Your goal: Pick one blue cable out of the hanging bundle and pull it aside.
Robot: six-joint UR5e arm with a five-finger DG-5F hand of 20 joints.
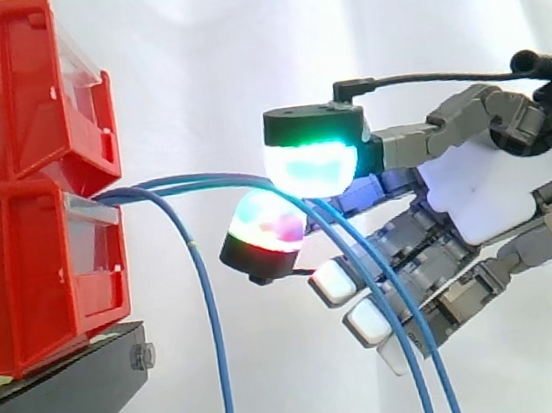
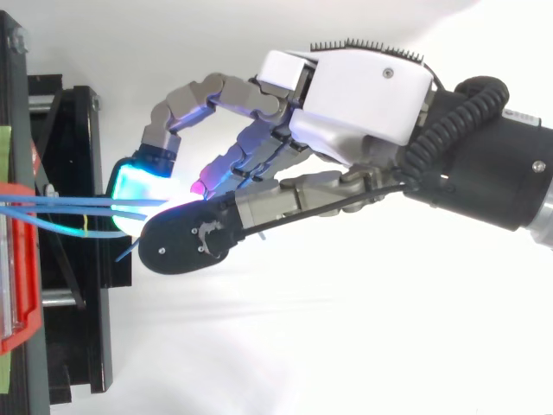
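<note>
Boxy red plastic bins on a black metal stand, jointed grey-white hand pinching two thin smooth blue cables from the lower bin between rounded glowing pads, third cable hanging free.

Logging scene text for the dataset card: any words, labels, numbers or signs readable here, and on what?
None readable.
Clear label slot on the lower red bin: nothing legible.
Green strip at the top view's left edge: no legible print.
Hand and blue cables: no text.
</note>
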